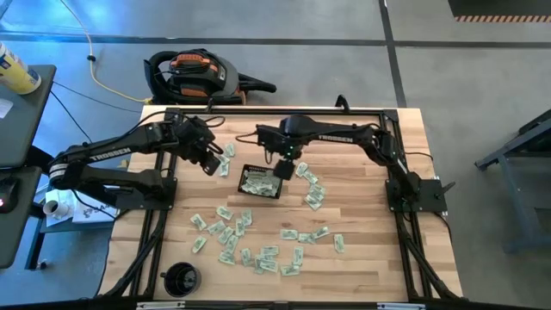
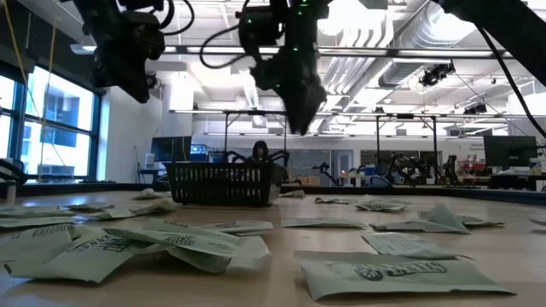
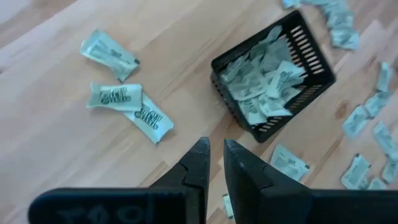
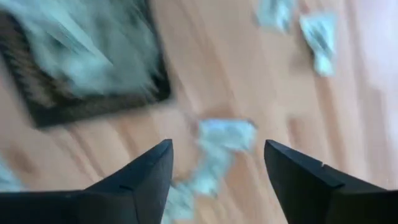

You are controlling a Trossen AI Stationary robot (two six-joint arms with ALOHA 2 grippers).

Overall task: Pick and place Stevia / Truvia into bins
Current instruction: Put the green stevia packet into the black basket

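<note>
Right gripper [image 4: 214, 163] spread open, empty, just beside black tray [image 1: 277, 191].
Sachets [image 3: 264, 81] fill tray — more [image 1: 258, 237] scattered on table [image 1: 370, 258]; left gripper [image 3: 214, 165] nearly closed, empty.

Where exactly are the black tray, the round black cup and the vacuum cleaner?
black tray [image 1: 277, 187]: high view, right wall.
round black cup [image 1: 181, 279]: high view, its middle.
vacuum cleaner [image 1: 191, 71]: high view, orange top of body.

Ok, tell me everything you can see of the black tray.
The black tray is a small rectangular basket of slotted mesh with low walls, sitting flat on the wooden table near its middle. Pale green and white sachets lie piled inside it, more scattered outside. The right gripper hangs open above its edge; neither gripper touches it.
</note>
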